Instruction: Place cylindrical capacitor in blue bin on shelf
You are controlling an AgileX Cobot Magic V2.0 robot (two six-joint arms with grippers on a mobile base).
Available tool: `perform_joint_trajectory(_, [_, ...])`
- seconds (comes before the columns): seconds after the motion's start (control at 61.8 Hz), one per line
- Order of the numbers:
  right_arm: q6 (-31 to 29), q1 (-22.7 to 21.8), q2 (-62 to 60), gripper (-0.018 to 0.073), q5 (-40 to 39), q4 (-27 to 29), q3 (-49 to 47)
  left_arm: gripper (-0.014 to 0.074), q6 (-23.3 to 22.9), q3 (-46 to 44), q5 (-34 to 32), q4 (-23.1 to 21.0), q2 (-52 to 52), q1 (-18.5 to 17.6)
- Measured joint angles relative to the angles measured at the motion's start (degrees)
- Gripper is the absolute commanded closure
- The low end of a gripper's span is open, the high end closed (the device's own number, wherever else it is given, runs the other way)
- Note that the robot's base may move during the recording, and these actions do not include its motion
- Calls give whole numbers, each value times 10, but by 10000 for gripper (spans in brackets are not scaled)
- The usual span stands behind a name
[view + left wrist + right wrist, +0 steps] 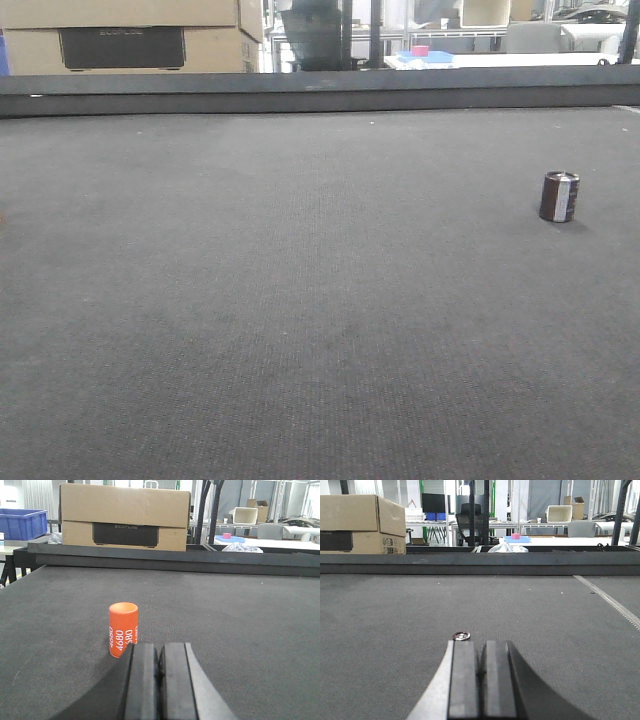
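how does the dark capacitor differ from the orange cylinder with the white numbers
Colour: the cylindrical capacitor is dark brown-black with a silvery stripe; the orange cylinder is bright orange with white 4680 print.
Shape: the capacitor is stubby; the orange cylinder is taller for its width.
Top: the capacitor's looks metallic; the orange cylinder's is orange like its side.
Both stand upright on the dark mat.

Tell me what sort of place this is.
Probably a workshop or warehouse-style lab: a big cardboard box and a blue plastic crate sit beyond the dark felt-topped table, with metal racking uprights and white workbenches behind.
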Motion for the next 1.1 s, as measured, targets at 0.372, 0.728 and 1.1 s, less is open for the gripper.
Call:
perform_joint_trajectory(0.372, [0, 0, -1, 724, 69, 4, -41, 707, 0, -62, 65, 0, -1, 0])
perform_joint_trajectory(0.728, [0, 0, 120, 724, 210, -2, -235, 707, 0, -299, 289, 11, 196, 0])
perform_joint_trajectory(1.1, [0, 0, 441, 724, 371, -2, -443, 707, 0, -501, 327, 12, 487, 0])
